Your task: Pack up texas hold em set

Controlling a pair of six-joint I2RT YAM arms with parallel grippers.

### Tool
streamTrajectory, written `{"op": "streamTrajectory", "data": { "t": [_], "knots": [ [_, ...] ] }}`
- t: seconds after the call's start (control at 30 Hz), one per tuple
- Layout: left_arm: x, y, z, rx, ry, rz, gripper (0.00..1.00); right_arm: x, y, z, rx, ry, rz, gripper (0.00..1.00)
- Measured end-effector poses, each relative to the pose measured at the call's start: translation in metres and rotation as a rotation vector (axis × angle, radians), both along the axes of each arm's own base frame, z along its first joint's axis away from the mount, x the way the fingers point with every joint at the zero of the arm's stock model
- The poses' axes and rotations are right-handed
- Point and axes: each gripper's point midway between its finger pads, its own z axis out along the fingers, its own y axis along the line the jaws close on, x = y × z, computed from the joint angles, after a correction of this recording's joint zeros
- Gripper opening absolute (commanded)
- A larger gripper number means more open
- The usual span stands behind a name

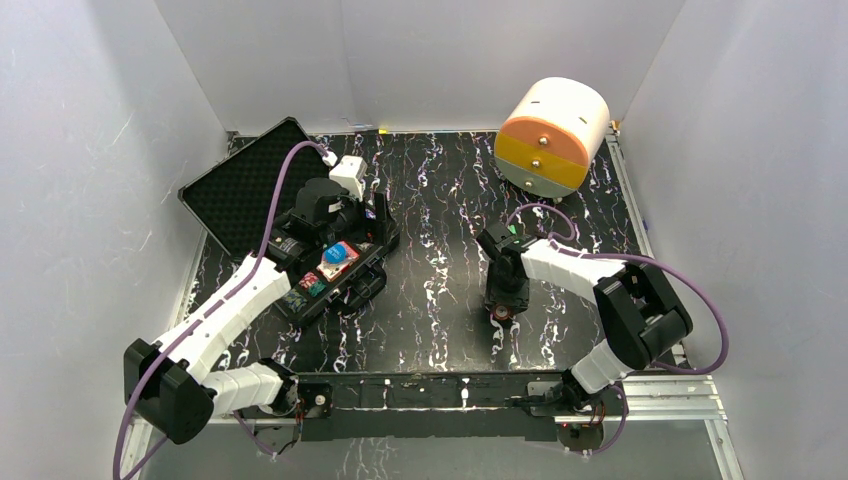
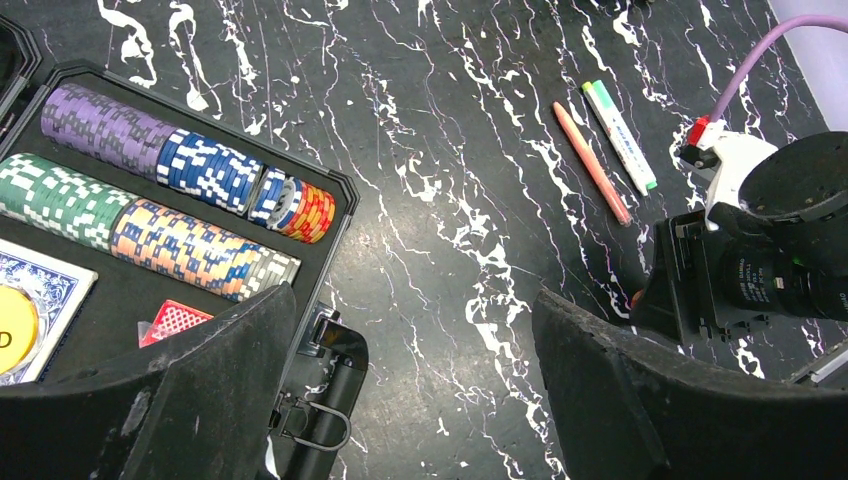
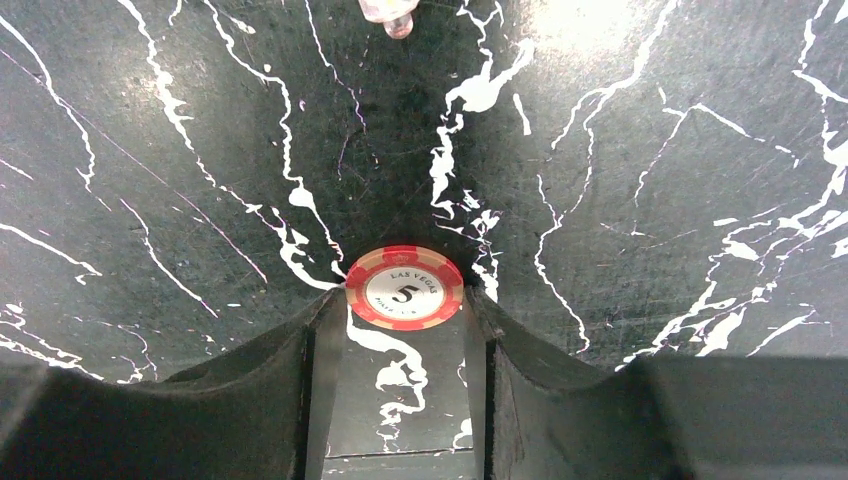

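**Item 1. Black rectangular hard case (image 1: 372, 283).** It lies open on the left half of the black white-veined table (image 1: 440, 200). Its foam-lined lid (image 1: 238, 192) is propped toward the far left corner.
- Contents: rows of edge-stacked chips in purple (image 2: 100, 125), blue (image 2: 210, 170), green (image 2: 50, 195) and orange (image 2: 180, 245).
- A blue-backed card (image 2: 45, 285) and a red-backed card deck (image 2: 175, 320) sit in the compartment beside the rows.

**Item 2. Red-and-white round poker chip (image 3: 405, 288), marked "5".** It lies flat on the table right of centre, toward the near edge and well apart from the case. It is not yet packed.

**Item 3. Right gripper (image 1: 502, 316).** It points down at the chip. Its fingers stand at opposite edges of the chip, with the jaws half open and not yet clamped on it.

**Item 4. Left gripper (image 2: 412, 310).** Its jaws are spread wide with nothing between them. It hovers over the case's latch-side corner.

**Item 5. Not part of the set.**
- A thin orange-red pen (image 2: 592, 165) and a green-and-white pen (image 2: 620, 135) lie side by side on the table.
- A big orange-and-white cylinder (image 1: 552, 135) stands at the far right corner.

**Step in hand (judgement):** collecting the stray chip.

**Next move calls for:**
- Closing the jaws on the thin rim, then a straight lift, since a flat chip slips easily.
- A carry leftward to the case, then a release into a chip slot.
- Room for the right arm, because the left arm crowds the case.
- Closing the lid and latching it, which remain to be done.
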Motion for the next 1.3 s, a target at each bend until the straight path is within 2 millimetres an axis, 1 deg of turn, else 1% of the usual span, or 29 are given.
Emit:
{"op": "streamTrajectory", "data": {
  "t": [0.07, 0.2, 0.3, 0.43, 0.53, 0.7, 0.83, 1.0, 1.07, 1.2, 1.23, 1.3],
  "knots": [
    [0.0, 0.0, 0.0, 0.0, -0.001, 0.001, 0.88, 0.001, 0.0, 0.0, -0.002, -0.004, -0.002, 0.5],
    [0.0, 0.0, 0.0, 0.0, 0.0, 0.001, 0.88, 0.001, -0.001, 0.0, -0.005, -0.008, -0.005, 0.58],
    [0.0, 0.0, -0.001, -0.001, 0.003, 0.002, 0.88, 0.002, 0.0, 0.0, -0.004, -0.015, -0.004, 0.59],
    [-0.001, 0.0, -0.003, -0.003, 0.008, 0.005, 0.88, 0.003, 0.001, 0.0, -0.003, -0.018, -0.008, 0.5],
    [-0.001, 0.0, -0.005, -0.003, 0.012, 0.006, 0.88, 0.003, 0.0, -0.001, -0.009, -0.023, -0.007, 0.5],
    [-0.001, 0.001, -0.006, -0.002, 0.014, 0.006, 0.89, 0.003, -0.001, -0.003, -0.012, -0.028, -0.009, 0.59],
    [-0.002, 0.0, -0.007, -0.004, 0.018, 0.008, 0.88, 0.005, 0.0, -0.003, -0.014, -0.042, -0.011, 0.6],
    [-0.002, 0.0, -0.01, -0.009, 0.024, 0.011, 0.89, 0.009, 0.0, -0.003, -0.02, -0.06, -0.013, 0.58],
    [-0.003, 0.001, -0.012, -0.007, 0.03, 0.012, 0.89, 0.01, 0.0, -0.003, -0.022, -0.07, -0.012, 0.55],
    [-0.003, 0.0, -0.012, -0.009, 0.03, 0.012, 0.89, 0.018, 0.0, -0.002, -0.022, -0.115, -0.009, 0.43],
    [-0.003, 0.0, -0.012, -0.009, 0.03, 0.012, 0.89, 0.02, 0.0, -0.002, -0.024, -0.123, -0.009, 0.41],
    [-0.003, 0.0, -0.012, -0.009, 0.03, 0.012, 0.89, 0.022, -0.001, -0.003, -0.027, -0.138, -0.009, 0.4]
  ]
}}
